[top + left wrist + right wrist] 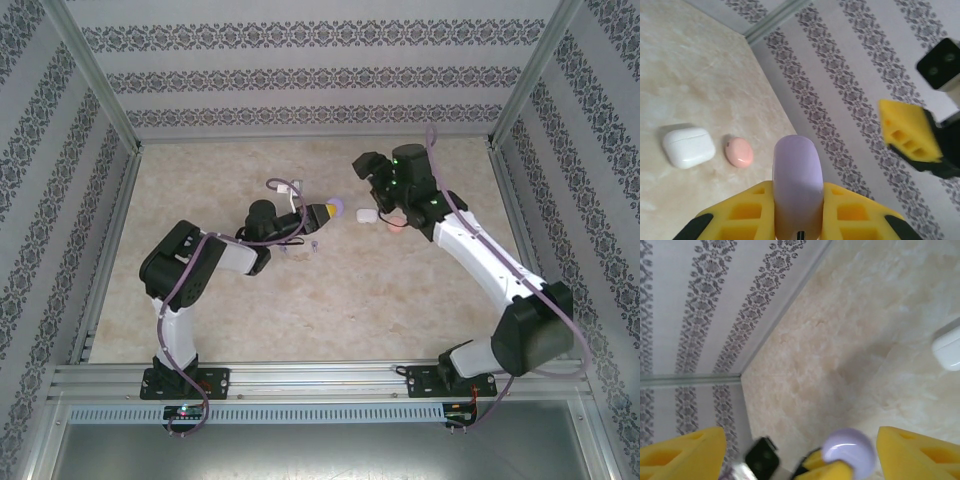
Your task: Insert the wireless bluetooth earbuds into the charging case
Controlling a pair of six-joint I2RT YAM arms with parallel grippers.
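Step in hand: judging that the lilac case is being presented for its lid to be opened, before any bud goes in.
Left gripper (797, 189): clenching the smooth, rounded lilac plastic charging case (795, 160). Its yellow fingers (752, 210) are pressing both flanks, and the case is jutting out past the fingertips.
Right gripper (800, 440): standing released with its yellow fingers (685, 452) spread wide, grasping nothing. The lilac case is sitting low between them in the right wrist view.
Doing it well: the left should be holding firm and level while the right comes in. The right should be catching the lid edge alone, not the body, since the glossy shell would likely slip under a shallow pinch. No seam is discernible, so the lid side cannot be told.
Earbuds, place: two tiny purplish stemmed earbuds are lying on the beige marbled tabletop (250, 310), just on the near side of the left gripper. The pinkish pair is too small to pick out.
Earbuds, look: far smaller than the cases, thin-stemmed and light-looking, so probably fiddly and calling for a fingertip pinch.
Other cases: a white rounded-square plastic case (688, 146) and a pink oval plastic case (739, 152) are resting side by side, not touching, right of the held case. Both are looking shut.
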